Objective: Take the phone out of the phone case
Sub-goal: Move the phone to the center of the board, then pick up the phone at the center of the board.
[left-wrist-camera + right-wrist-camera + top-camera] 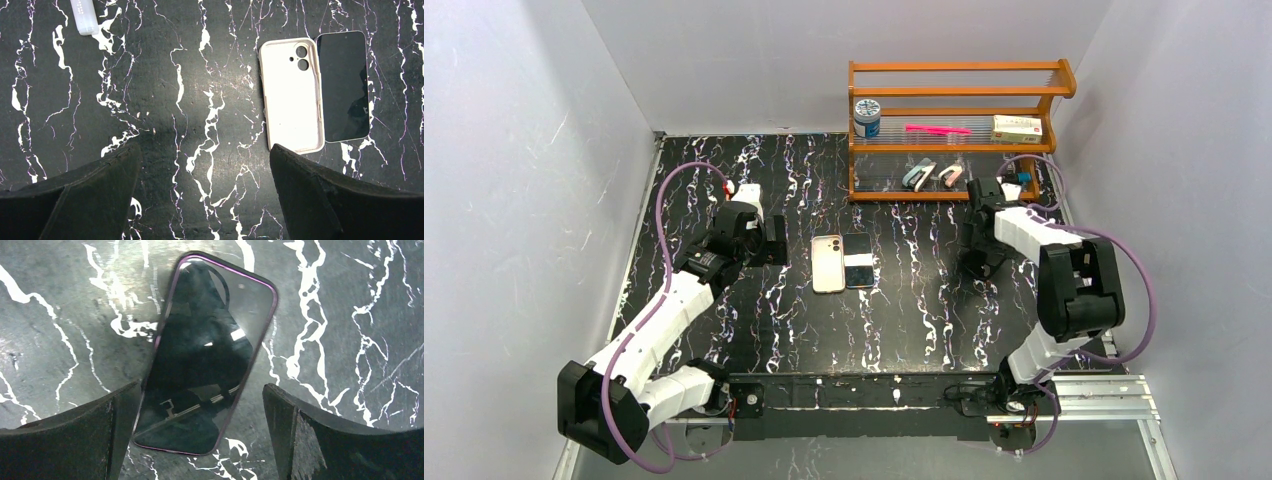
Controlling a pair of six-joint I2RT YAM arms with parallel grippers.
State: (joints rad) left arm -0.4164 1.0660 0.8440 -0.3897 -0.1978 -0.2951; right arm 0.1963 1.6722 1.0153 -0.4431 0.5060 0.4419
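Step in hand: approach for a grasp. My right gripper hangs over the purple-edged phone, fingers spread wide to either side of it. They are not clamped on it and hold nothing. I cannot tell how far above the glass the fingertips stand.

That phone lies flat and screen up on the table. It is well to the right of the cream case and hidden under the right gripper in the overhead view. I judge the purple edge to be a case with the phone seated in it, though I cannot confirm that.

The cream case lies empty, its camera holes open. The bare phone lies screen up, touching the case's right side. I read that pair as already separated.

My left gripper is wide open and empty, near the left of the cream case.

Next move, in my judgement: lower the right fingers to the long edges, pin or lift the case, and bring the left gripper over to peel a corner free. The glass looks slick, so slipping is the risk.

Count: two phones; one case certain and a second probable; two grippers; one shelf behind the cream case.
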